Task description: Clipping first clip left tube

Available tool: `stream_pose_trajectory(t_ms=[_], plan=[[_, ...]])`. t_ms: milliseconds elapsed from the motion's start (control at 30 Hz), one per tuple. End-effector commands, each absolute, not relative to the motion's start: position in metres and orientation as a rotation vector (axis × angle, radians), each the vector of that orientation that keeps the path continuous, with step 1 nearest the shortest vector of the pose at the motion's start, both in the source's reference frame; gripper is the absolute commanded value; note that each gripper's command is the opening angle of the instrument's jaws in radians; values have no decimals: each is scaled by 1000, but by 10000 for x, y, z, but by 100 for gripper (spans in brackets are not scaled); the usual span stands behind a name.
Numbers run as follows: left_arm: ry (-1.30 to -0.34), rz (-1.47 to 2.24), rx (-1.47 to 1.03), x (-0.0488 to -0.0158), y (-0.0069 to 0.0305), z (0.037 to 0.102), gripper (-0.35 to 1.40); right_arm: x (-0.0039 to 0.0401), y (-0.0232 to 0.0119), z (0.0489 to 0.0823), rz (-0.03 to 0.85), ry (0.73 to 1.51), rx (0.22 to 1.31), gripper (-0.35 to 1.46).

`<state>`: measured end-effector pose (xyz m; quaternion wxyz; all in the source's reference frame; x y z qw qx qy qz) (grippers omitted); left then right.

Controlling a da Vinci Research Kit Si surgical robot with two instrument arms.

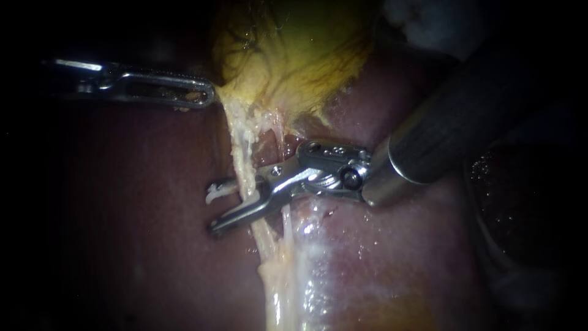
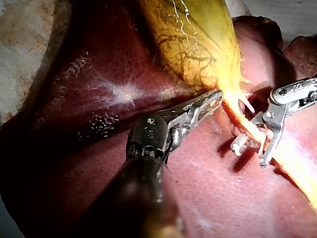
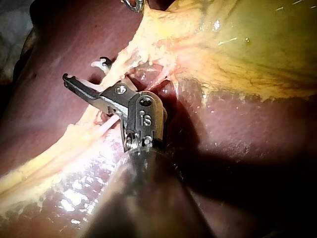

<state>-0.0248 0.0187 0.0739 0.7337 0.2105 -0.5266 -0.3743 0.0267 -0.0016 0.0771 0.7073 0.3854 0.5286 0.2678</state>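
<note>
The yellow gallbladder (image 1: 294, 55) lies on the dark red liver (image 1: 122, 214). From its neck a pale left tube (image 1: 244, 162) runs down, with a thinner strand (image 1: 285, 216) to its right. My right instrument (image 1: 213, 209) comes in from the upper right with its jaws open astride the left tube, and a white clip (image 1: 215, 191) shows at the far jaw's tip. That clip (image 2: 239, 144) also shows in the left wrist view and the clip (image 3: 101, 63) in the right wrist view. My left instrument (image 1: 205, 96) is shut on the gallbladder's neck, holding it taut.
The liver (image 2: 99, 99) fills the background behind the tubes. Glistening pale fatty tissue (image 1: 306, 270) runs below the tubes. The thick shaft of my right instrument (image 1: 441, 129) crosses the upper right, with something pale and blurred (image 1: 429, 21) beyond it.
</note>
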Motion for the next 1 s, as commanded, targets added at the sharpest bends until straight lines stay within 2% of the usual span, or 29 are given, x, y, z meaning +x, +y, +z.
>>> stream_pose_trajectory(t_ms=[33, 133, 300, 333, 667, 833, 1000], plan=[[-1158, -823, 463, -248, 187, 739, -35, 267, -16, 771, 584, 1175, 860, 56], [-1158, -823, 463, -248, 187, 739, -35, 267, -16, 771, 576, 1161, 908, 54], [-1158, -823, 463, -248, 187, 740, -35, 263, -17, 771, 505, 1164, 1050, 53], [-1158, -823, 463, -248, 187, 740, -35, 258, -20, 773, 503, 1172, 1098, 53], [-1158, -824, 462, -251, 189, 741, -35, 244, -29, 772, 468, 1288, 1324, 53], [-1158, -824, 462, -251, 188, 740, -35, 253, -35, 766, 531, 1290, 1325, 53], [-1158, -824, 462, -250, 188, 740, -35, 262, -37, 764, 537, 1281, 1339, 53]])
